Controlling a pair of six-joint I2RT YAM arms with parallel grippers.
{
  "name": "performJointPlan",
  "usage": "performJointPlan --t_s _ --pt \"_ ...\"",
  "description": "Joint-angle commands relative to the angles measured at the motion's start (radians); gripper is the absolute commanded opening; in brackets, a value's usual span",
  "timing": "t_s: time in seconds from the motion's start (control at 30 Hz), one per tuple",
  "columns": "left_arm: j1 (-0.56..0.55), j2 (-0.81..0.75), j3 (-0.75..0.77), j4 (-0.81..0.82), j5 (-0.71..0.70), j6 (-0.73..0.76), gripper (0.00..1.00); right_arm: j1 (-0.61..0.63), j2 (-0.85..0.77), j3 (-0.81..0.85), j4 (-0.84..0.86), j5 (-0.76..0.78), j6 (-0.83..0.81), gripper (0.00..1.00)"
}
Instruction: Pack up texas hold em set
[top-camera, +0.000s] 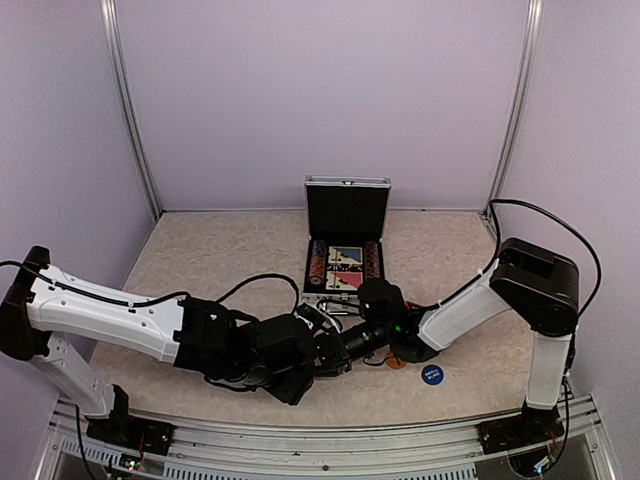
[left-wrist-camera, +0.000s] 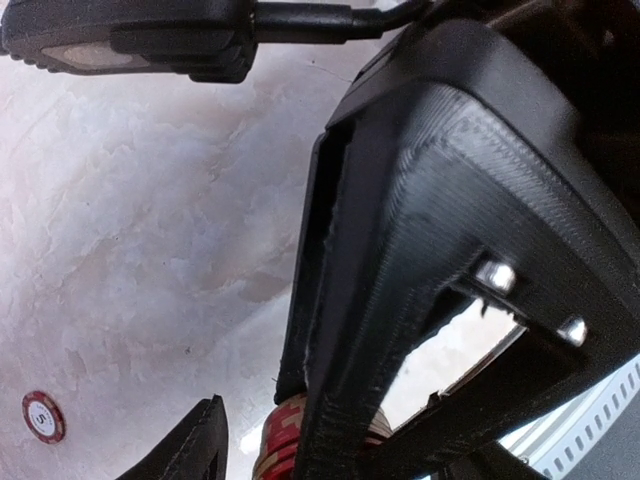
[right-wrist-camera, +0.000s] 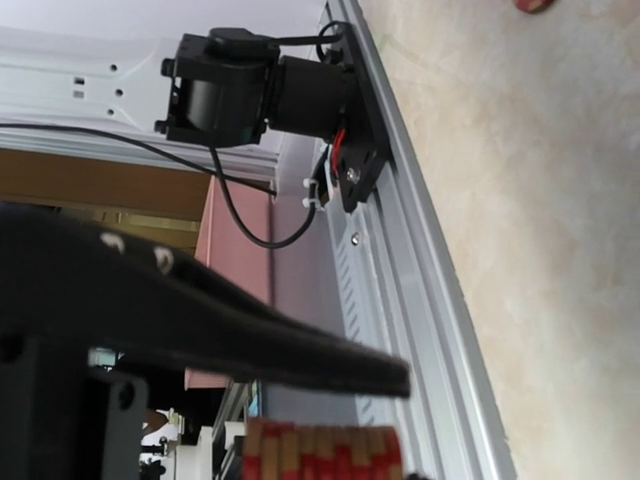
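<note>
Chip stack (right-wrist-camera: 320, 452) lies sideways in your R gripper (top-camera: 348, 338), which looks pinched on it. L gripper (left-wrist-camera: 160, 240) is right alongside, spread wide, holding nothing. Open briefcase (top-camera: 346, 205) sits behind both, bare table (top-camera: 220, 260) to its left. Orange disc (top-camera: 397, 363) & blue disc (top-camera: 432, 376) lie just right, near the front rail (top-camera: 330, 432).

Silver metal briefcase (top-camera: 347, 210), matt black lining; mottled, matt stone-look table (top-camera: 220, 260)
</note>
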Motion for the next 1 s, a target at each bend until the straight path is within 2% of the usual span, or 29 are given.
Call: performJointPlan --t_s 0.0,0.4,0.7,0.97 --pt "-0.001 -0.032 0.0 0.01 0.0 -0.001 0.7 0.003 -0.021 0.031 -0.004 -0.019 -0.025 0.17" --pt "-0.001 -0.098 -0.017 0.018 0.0 -0.02 0.86 -0.036 -0.033 0.032 -0.058 -0.01 -0.072 0.17" --pt "-0.001 -0.152 -0.037 0.01 -0.013 -0.04 0.99 -0.087 -0.047 0.049 -0.165 0.008 -0.153 0.17" --pt "0.0 -0.191 -0.065 -0.016 -0.067 -0.076 0.99 -0.138 -0.06 0.079 -0.267 0.017 -0.225 0.16"
